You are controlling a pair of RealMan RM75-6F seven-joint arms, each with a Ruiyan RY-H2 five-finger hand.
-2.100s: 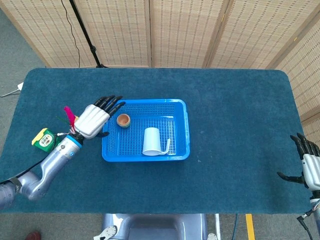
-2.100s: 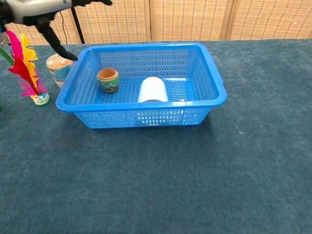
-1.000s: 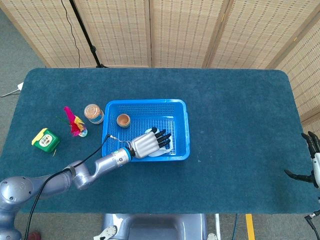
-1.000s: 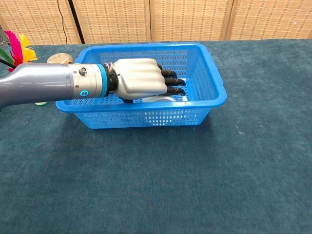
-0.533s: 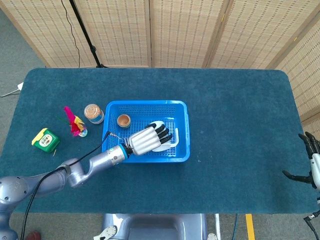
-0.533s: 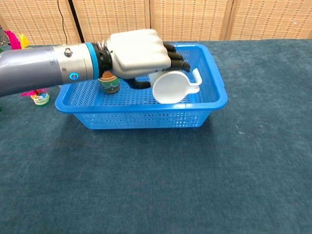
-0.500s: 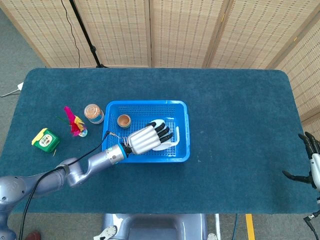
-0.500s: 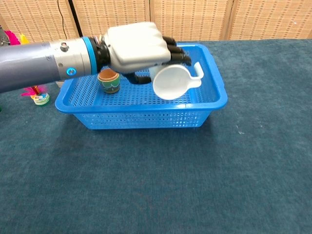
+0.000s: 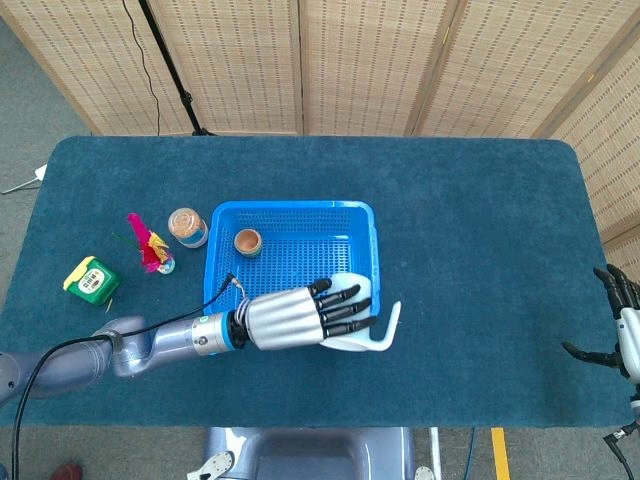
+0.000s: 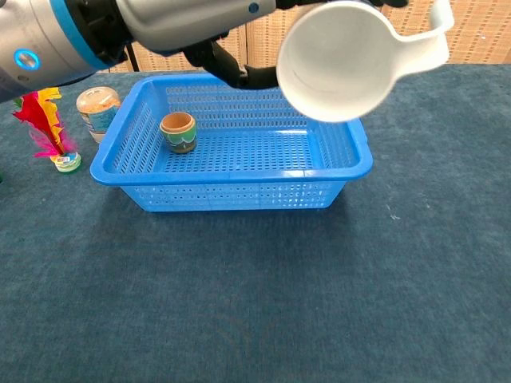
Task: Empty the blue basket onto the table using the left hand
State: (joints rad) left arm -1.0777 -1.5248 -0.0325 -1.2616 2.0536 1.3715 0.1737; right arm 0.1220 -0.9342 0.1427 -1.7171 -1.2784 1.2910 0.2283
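White cup point(image 10: 343, 68) now above basket point(image 10: 231, 191) rim, in left hand point(image 9: 300, 320).

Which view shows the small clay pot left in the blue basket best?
The chest view: the small clay pot stands upright in the blue basket, its side and rim clear. The head view shows only its round top.

A table point(image 9: 470, 260) covered in dark teal carpet-like cloth is filling most of the head view. Behind it, woven cane screens point(image 9: 370, 65) with pale wooden frames are standing side by side as a wall. Grey floor point(image 9: 25, 120) is showing at the left, where a black stand point(image 9: 172, 70) and a cable point(image 9: 140, 45) are leaning past the screens.
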